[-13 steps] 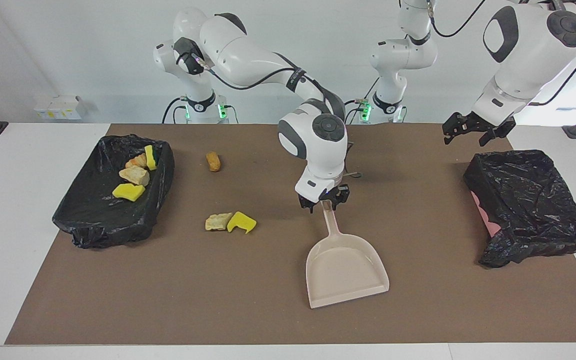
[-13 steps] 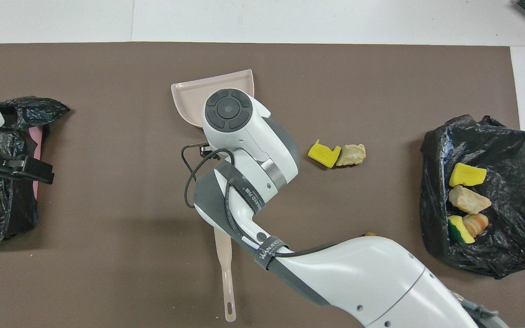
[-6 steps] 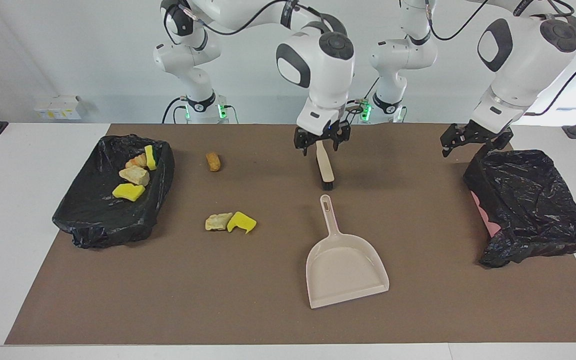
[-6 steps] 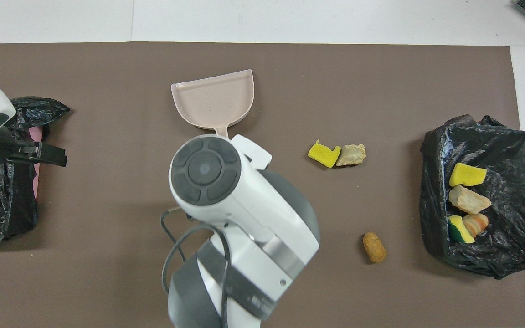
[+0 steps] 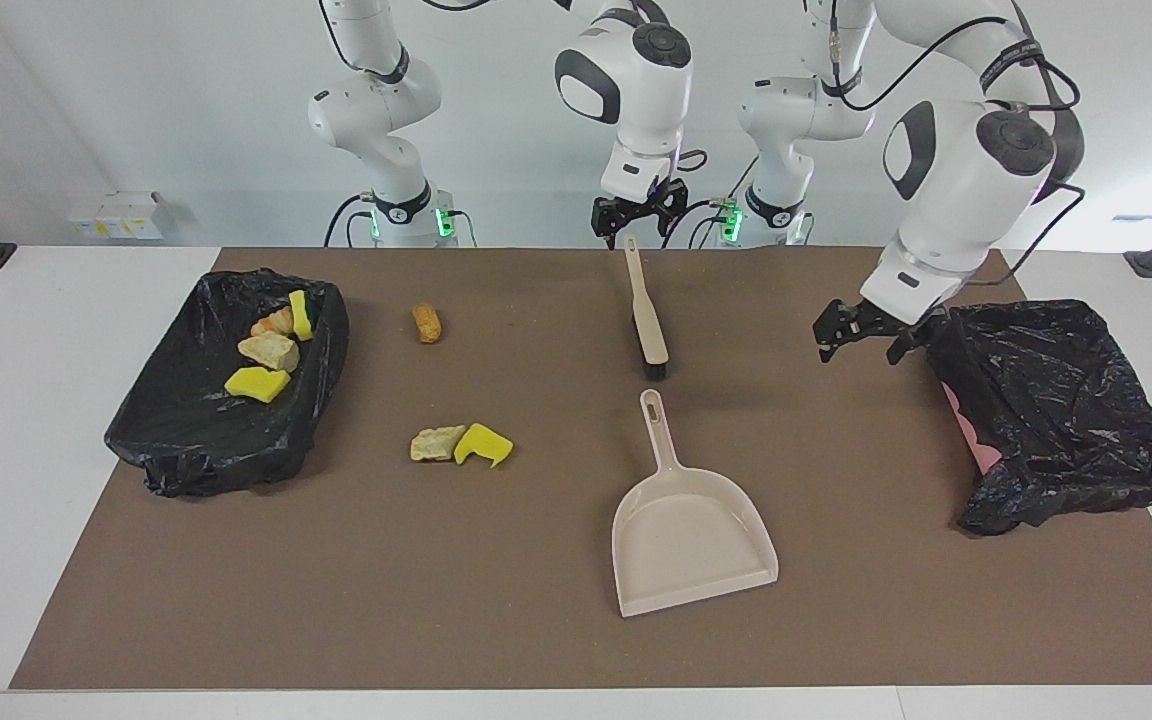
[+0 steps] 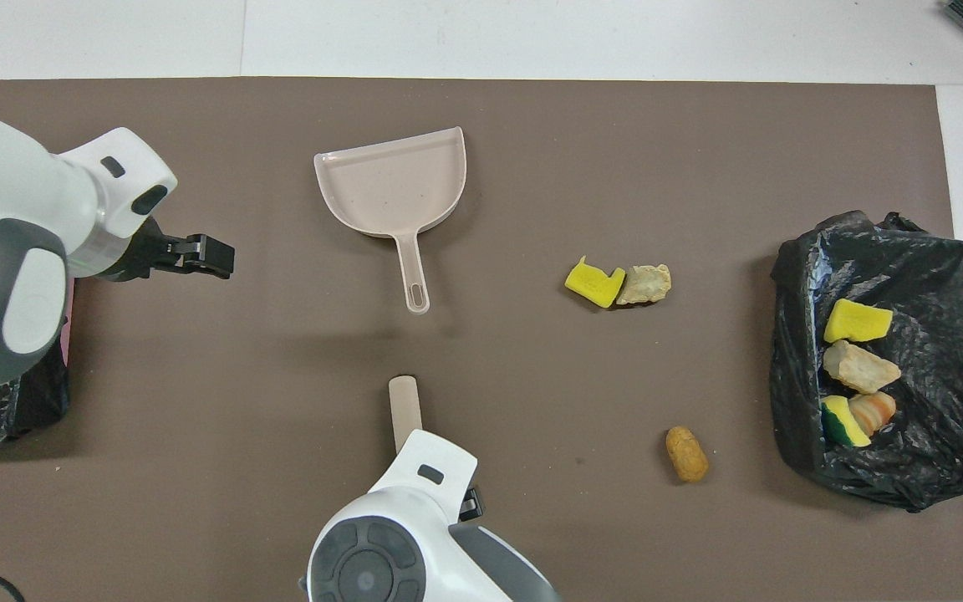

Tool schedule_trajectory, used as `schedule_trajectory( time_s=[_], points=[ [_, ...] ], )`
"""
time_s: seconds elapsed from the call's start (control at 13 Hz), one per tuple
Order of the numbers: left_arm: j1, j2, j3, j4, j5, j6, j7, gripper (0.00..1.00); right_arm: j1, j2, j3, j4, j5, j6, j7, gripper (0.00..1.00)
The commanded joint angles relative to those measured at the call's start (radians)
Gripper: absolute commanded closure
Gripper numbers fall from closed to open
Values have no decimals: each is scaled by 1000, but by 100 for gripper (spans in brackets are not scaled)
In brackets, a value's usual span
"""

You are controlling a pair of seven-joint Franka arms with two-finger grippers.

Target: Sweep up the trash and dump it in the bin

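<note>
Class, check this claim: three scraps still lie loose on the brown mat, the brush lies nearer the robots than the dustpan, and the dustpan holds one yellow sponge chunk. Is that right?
Not quite. The dustpan is empty, as the overhead view shows; the yellow sponge chunk lies on the mat beside a beige lump. The rest stands: with the brown nugget, three scraps lie loose, and the brush lies nearer the robots.

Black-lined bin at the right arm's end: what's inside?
In the black-bag-lined bin lie four scraps: a bright yellow sponge chunk, a pale beige rock-like lump, a yellow-green sponge piece and an orange-striped lump. Anything under them or the bag's folds is hidden.
</note>
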Motion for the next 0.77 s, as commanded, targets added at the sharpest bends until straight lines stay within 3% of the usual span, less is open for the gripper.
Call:
schedule_trajectory(
  time_s=[0.0, 0.31, 0.54, 0.69],
  points=[
    [-89, 65, 14, 25, 35, 54, -118, 0, 19, -28, -5, -96, 18, 68, 11, 7],
    [-176, 177, 14, 83, 51, 103, -245, 0, 71, -11, -5, -207, 4, 235, 49, 16],
    [-230, 247, 14, 146, 55, 120, -325, 0, 76, -5, -3, -218, 3, 245, 58, 21],
    [-264, 259, 14, 149, 54, 140, -350, 0, 105, 5, -5, -235, 3, 271, 87, 36]
  ],
)
